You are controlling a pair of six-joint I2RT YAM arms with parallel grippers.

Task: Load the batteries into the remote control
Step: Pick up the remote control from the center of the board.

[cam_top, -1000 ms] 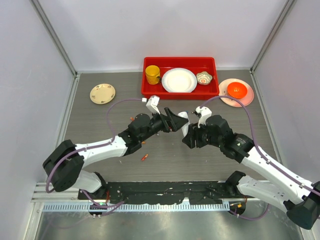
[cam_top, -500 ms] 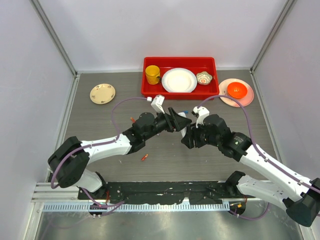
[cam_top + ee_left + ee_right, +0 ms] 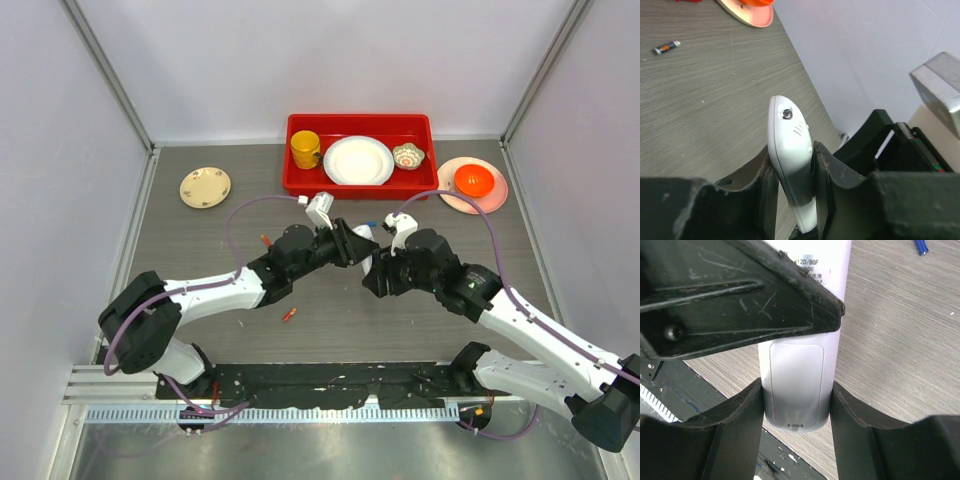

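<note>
gripping the remote control [image 3: 797, 365] together — left claw [image 3: 792, 167] and right claw [image 3: 796, 400] each pinch its sides above the surface [image 3: 890, 340].

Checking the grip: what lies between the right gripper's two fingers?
The remote control, back side showing, pinched by the right gripper; right wrist view shows it.

The slim white plastic remote control [image 3: 796, 385] is held above the grey tabletop [image 3: 190, 250], pinched across its thin edges by the left gripper [image 3: 792, 165] and across its width by the right gripper [image 3: 796, 410]. Its back faces up, showing a rounded-rectangle panel (printed text beyond it). A thin blue cylindrical battery [image 3: 921, 246] lies flat nearby. One red-orange battery [image 3: 289, 315] lies to its left, and a second red-orange battery [image 3: 265, 240] lies nearer the front.
</note>
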